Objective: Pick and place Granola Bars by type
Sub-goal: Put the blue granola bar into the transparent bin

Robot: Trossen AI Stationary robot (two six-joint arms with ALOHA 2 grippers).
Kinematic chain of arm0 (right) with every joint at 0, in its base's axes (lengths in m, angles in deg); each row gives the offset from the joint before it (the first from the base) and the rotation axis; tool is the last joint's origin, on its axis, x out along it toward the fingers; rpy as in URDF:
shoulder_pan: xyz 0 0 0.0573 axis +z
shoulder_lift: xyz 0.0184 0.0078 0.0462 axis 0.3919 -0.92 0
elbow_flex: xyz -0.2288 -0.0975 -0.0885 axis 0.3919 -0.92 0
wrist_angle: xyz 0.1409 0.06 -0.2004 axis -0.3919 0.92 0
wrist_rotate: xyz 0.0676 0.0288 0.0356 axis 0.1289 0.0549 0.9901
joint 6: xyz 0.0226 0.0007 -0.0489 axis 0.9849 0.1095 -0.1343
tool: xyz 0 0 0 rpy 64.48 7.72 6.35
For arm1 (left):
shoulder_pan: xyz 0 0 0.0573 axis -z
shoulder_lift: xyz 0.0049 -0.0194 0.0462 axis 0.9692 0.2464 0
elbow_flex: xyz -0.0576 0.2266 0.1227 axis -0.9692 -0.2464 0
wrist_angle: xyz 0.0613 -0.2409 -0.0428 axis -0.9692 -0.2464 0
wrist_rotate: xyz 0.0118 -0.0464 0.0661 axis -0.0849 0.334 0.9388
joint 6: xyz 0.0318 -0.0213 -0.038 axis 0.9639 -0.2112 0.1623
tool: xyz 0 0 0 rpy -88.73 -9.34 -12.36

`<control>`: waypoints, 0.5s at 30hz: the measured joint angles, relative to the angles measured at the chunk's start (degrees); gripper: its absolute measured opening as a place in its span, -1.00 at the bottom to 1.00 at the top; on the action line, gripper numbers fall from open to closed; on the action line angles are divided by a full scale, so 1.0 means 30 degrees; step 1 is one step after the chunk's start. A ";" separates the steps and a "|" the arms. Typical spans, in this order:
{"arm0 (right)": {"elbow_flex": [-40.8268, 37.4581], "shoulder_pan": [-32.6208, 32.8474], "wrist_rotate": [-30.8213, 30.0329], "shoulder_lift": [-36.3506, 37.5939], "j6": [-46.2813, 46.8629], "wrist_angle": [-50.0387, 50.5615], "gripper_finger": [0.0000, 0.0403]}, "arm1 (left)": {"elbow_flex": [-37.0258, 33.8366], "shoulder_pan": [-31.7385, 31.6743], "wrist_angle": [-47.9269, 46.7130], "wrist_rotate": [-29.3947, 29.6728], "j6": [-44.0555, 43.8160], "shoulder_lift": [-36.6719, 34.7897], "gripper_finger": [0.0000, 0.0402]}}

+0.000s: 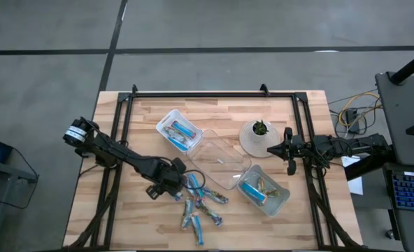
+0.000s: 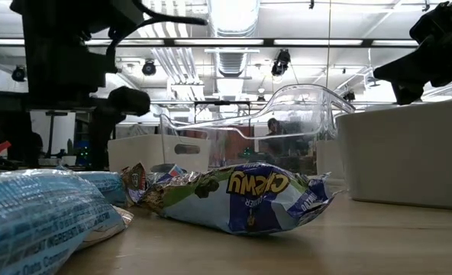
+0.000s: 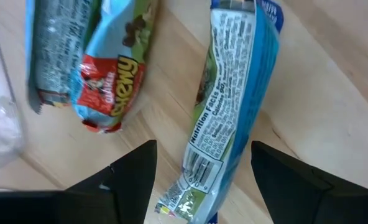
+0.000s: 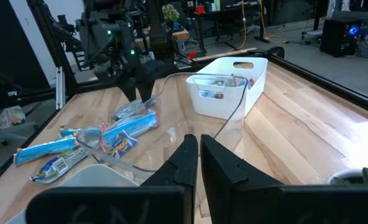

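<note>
Closest to your left wrist camera lies a blue-and-green granola bar [image 3: 224, 118], label side up, sitting lengthwise in the gap between the left gripper's [image 3: 204, 165] two dark fingers [image 3: 131, 171]. Those fingers are spread wide on either side of it and do not touch the wrapper, so nothing is held. Lining the opening up along the bar looks deliberate: closing would catch it across its narrow width. A second bar with a red "Chewy" label [image 3: 106, 81] lies just beside it, apart from the fingers.

From above, you can see the left gripper [image 1: 170, 180] poised at the near edge of the loose pile of bars [image 1: 201, 208] on the wooden table [image 1: 137, 119]. That pile is the unsorted stock. Three trays sit in a diagonal row just beyond it: a white bin [image 1: 179, 130] with a few bars already in it, an empty clear tray [image 1: 217, 162] in the middle, and another bin [image 1: 264, 191] holding a blue bar. Keeping them close to the pile likely shortens each carry.

Your right gripper [image 1: 289, 155] waits near the small potted plant [image 1: 259, 136], well away from the pile, its fingers [image 4: 183, 163] pressed together.

My judgement: you are about to pinch this bar, and the neighbouring wrapper could snag if you drift sideways.
</note>
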 joint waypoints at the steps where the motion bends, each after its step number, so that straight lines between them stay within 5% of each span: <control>1: 0.0000 0.0000 0.0000 0.0000 0.0000 0.0004 -0.94 | -0.0121 0.0000 0.0061 0.0000 0.0000 0.0000 0.20; 15: -0.0002 0.0005 0.0000 -0.0001 0.0000 0.0007 -0.94 | -0.1459 -0.0033 0.1335 -0.0197 0.0051 -0.0062 0.12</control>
